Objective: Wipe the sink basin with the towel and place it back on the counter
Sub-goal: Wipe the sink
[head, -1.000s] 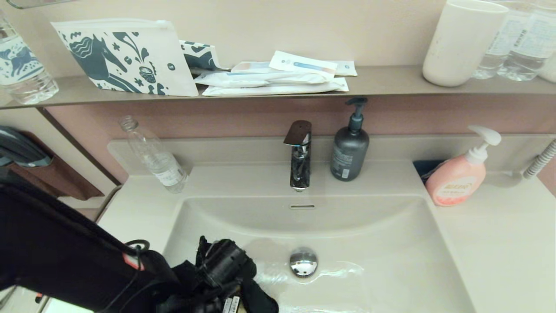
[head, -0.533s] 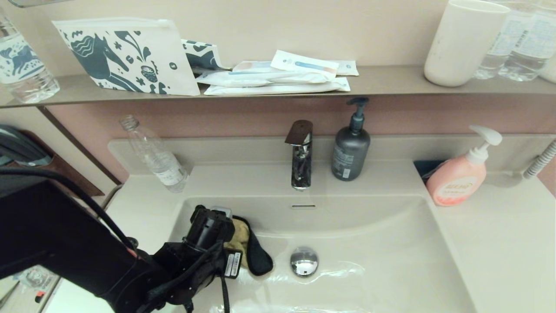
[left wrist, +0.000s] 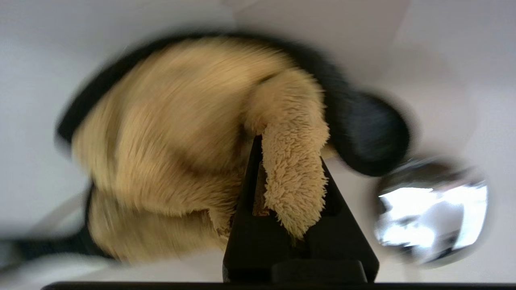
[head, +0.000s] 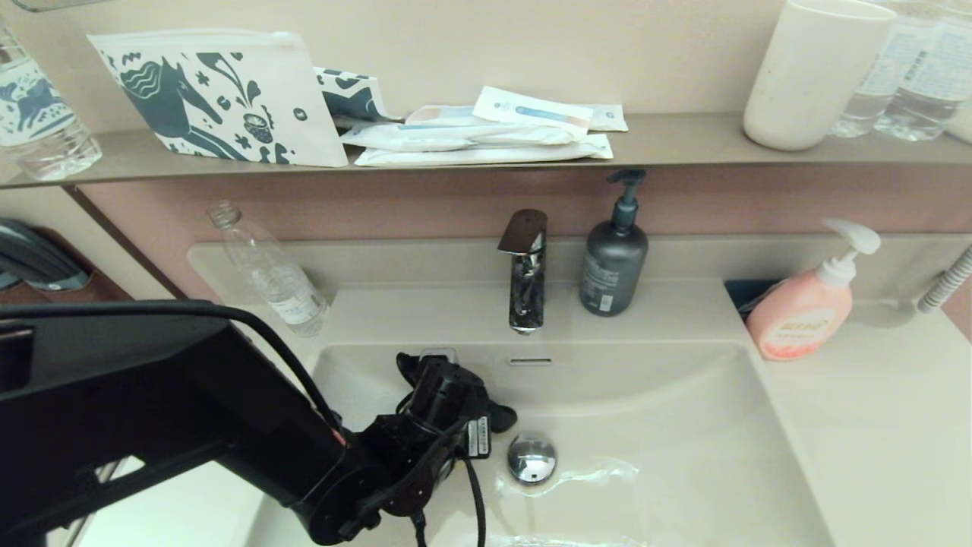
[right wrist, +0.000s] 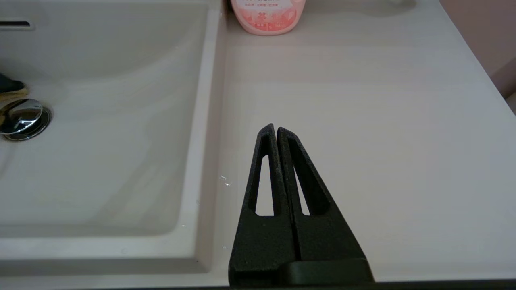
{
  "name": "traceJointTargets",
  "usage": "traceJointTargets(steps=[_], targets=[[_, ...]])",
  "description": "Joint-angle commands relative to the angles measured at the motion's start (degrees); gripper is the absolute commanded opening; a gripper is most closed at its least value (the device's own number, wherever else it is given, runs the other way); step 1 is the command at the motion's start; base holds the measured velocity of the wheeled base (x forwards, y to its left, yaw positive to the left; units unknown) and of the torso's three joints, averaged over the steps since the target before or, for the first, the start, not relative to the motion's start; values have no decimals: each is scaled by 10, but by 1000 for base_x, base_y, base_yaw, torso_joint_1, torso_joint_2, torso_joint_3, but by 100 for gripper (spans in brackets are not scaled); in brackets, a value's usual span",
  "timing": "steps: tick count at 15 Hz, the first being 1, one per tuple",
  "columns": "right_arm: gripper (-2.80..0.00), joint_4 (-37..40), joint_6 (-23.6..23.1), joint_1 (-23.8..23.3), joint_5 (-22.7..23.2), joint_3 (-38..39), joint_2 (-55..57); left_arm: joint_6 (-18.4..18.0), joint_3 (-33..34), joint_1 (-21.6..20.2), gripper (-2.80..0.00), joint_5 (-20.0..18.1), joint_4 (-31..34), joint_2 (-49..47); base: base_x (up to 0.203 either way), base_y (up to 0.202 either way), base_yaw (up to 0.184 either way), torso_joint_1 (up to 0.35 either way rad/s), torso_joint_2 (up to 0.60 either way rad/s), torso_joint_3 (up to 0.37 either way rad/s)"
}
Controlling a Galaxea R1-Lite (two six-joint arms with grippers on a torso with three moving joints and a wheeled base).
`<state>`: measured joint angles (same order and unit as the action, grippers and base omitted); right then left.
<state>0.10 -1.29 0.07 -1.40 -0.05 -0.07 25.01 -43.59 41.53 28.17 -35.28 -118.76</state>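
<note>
Off-white counter (head: 873, 425) surrounds the sink basin (head: 683, 456), with a chrome faucet (head: 524, 270), a dark pump bottle (head: 612, 262) and a pink soap dispenser (head: 805, 308) along its back edge. Inside the basin, the left gripper (left wrist: 282, 161) pinches a fold of the towel (left wrist: 173, 133), bunched against the basin wall just beside the drain plug (head: 531, 458). Over the counter beside the basin, the right gripper (right wrist: 276, 128) hangs with fingers pressed together, holding nothing.

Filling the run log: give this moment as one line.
phase: wiping | left gripper: shut on towel, in sink basin beside drain plug | right gripper: shut, over counter
</note>
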Motion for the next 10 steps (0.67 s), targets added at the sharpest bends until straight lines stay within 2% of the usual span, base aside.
traceJointTargets(steps=[1,5,10], targets=[[-280,0,0,0,0,0,1,27,-47,44,-280,25,-2,-27,0,0,0,0,0,0],[-280,0,0,0,0,0,1,37,-115,98,-280,62,0,-87,0,0,0,0,0,0],[-280,0,0,0,0,0,1,38,-178,134,-280,86,0,-140,0,0,0,0,0,0]])
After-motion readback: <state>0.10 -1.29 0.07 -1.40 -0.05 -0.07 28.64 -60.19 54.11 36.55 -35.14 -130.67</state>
